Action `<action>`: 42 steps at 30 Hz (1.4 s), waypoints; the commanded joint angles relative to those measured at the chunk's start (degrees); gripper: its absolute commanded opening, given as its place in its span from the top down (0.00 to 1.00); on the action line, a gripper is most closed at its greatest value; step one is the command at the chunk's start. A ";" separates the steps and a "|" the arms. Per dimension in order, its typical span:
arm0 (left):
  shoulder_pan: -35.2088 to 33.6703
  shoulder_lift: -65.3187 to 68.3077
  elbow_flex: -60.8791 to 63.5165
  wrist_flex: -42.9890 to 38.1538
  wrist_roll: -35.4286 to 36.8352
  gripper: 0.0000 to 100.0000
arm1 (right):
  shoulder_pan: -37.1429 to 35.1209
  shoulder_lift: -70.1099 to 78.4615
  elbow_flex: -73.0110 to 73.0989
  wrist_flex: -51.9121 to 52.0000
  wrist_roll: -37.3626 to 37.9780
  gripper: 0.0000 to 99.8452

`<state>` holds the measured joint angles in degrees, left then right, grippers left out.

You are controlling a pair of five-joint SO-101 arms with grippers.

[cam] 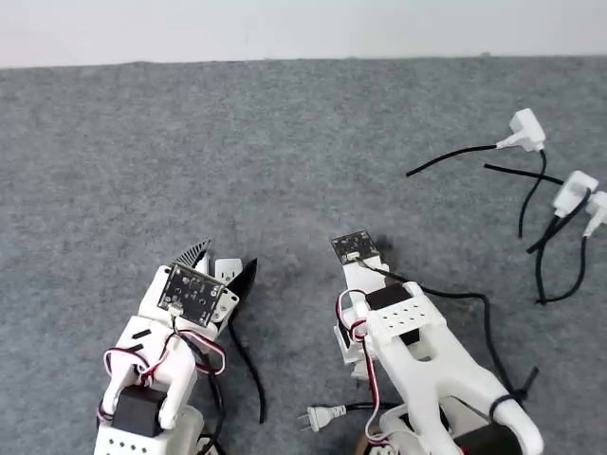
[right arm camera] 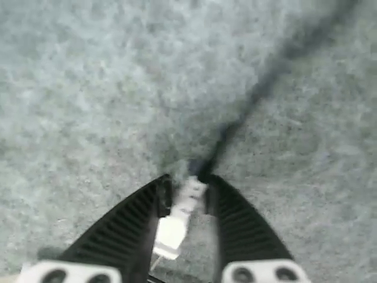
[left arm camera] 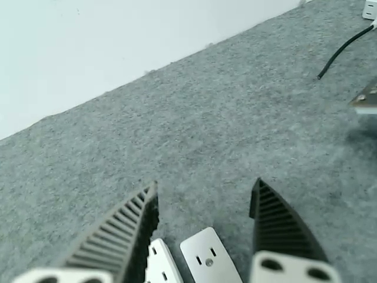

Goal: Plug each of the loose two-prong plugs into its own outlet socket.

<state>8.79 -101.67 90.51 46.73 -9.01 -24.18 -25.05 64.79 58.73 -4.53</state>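
Right jaws clamped on your two-prong plug [right arm camera: 178, 215], cord [right arm camera: 259, 88] trailing clear; left jaws apart, straddling an outlet socket [left arm camera: 203, 259], presumably so you can brace it.

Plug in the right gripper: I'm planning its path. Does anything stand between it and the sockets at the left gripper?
Nothing lies on the carpet between them. The sockets sit between the open left gripper's fingers; one finger stands on the side facing the plug in the right gripper, so a sideways approach may meet it.
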 commanded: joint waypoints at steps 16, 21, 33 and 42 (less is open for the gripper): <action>0.18 0.09 -0.48 -1.49 0.53 0.76 | -1.71 0.13 -3.96 1.01 -0.44 0.99; 0.18 0.09 -0.48 -1.49 0.62 0.76 | -1.71 0.04 -13.63 6.02 -0.53 0.99; 5.63 0.09 0.92 -1.49 0.44 0.76 | -2.15 0.04 -49.49 26.07 -0.44 0.99; 6.68 0.09 0.40 -1.23 0.35 0.76 | -6.90 0.66 -63.47 25.71 -0.35 0.99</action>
<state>15.12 -101.67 92.35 46.64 -9.01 -28.75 -23.91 5.36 86.07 -4.62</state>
